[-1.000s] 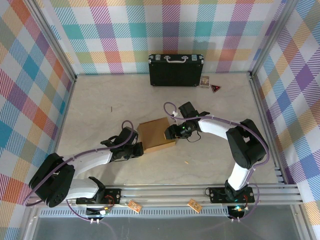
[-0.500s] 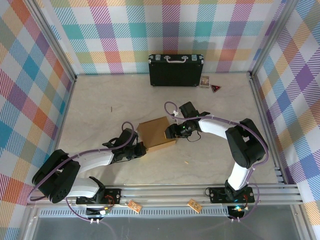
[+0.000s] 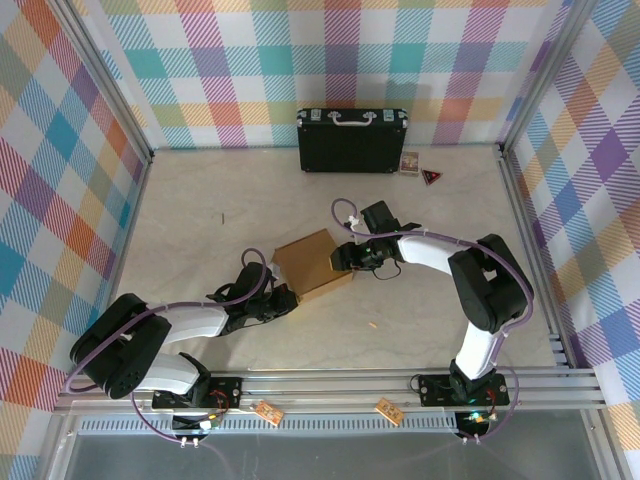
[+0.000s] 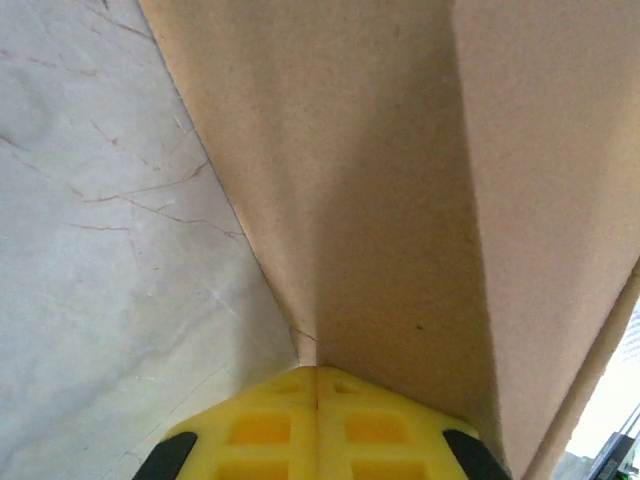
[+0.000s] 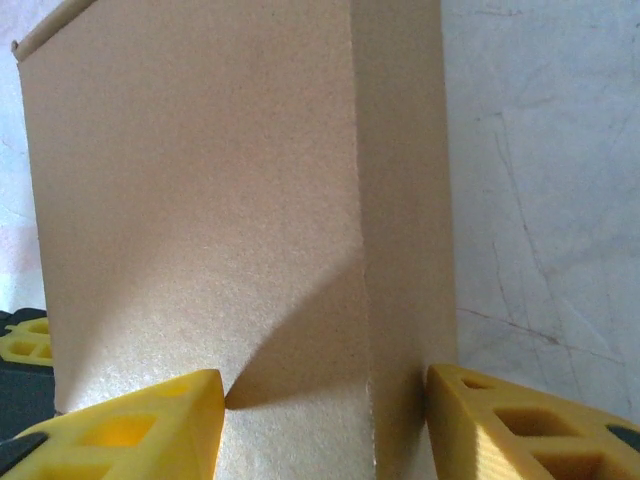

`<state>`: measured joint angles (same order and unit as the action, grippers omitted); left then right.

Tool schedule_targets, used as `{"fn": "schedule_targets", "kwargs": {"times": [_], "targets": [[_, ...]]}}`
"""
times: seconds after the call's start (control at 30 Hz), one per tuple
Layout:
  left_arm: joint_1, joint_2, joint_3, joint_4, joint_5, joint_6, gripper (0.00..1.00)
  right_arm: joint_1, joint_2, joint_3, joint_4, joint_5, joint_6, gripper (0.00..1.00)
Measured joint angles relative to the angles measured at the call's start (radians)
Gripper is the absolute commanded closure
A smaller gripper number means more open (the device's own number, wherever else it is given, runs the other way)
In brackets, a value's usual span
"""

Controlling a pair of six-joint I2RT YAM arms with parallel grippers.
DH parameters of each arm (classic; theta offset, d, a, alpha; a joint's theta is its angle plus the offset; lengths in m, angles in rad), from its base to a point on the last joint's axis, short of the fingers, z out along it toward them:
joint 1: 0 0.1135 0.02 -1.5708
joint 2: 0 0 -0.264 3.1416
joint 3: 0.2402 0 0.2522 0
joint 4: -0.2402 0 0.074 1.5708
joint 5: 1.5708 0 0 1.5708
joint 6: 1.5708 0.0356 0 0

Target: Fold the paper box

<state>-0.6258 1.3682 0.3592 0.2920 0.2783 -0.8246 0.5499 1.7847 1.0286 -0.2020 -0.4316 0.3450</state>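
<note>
Paper box: the paper box (image 3: 310,264) sits near the middle of the table (image 3: 200,210), a little toward the near edge. It is already folded up into a shallow square and is turned askew to the table's edges. It is well apart from the black case (image 3: 352,140) at the far edge.

Left gripper: my left gripper (image 3: 281,299) is closed, with nothing between the fingers. On its wrist view the joined fingertips (image 4: 318,415) butt against a lower fold of the cardboard from the box's near-left side.

Right gripper: my right gripper (image 5: 325,400) has its jaws spread wide around a level top edge of the box on the right side. One finger lies on each face, both seemingly against the cardboard, so I read it as a grip on the box.

Step in hand: I judge I am squaring and firming the walls, with the left pushing and the right bracing.

How I'd do it well: I would push slowly along the crease line, not across a face, so the wall doesn't buckle. The right should squeeze lightly, since corrugated board dents.

Watch for: the box could skid or pivot on the smooth table if the two pushes aren't opposed.

Can't tell: whether any flap remains untucked.
</note>
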Motion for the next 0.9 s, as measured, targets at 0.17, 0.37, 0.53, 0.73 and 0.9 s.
{"fn": "schedule_targets", "kwargs": {"times": [0.17,0.37,0.53,0.73,0.9], "targets": [[0.0,-0.006,0.002,-0.015,-0.003,0.007,0.98,0.0,0.0,0.003,-0.006,0.011,-0.002,0.46],[-0.001,-0.116,0.065,-0.273,-0.082,0.088,0.85,0.017,-0.01,0.004,-0.055,0.007,-0.01,0.45],[0.011,-0.268,0.118,-0.496,-0.154,0.146,0.81,0.014,-0.033,0.002,-0.104,0.019,-0.014,0.42],[0.071,-0.317,0.148,-0.657,-0.198,0.18,0.88,0.0,-0.054,0.017,-0.161,0.06,-0.024,0.37],[0.183,-0.26,0.232,-0.69,-0.183,0.214,0.95,-0.005,-0.022,0.162,-0.229,0.102,-0.047,0.36]]}}
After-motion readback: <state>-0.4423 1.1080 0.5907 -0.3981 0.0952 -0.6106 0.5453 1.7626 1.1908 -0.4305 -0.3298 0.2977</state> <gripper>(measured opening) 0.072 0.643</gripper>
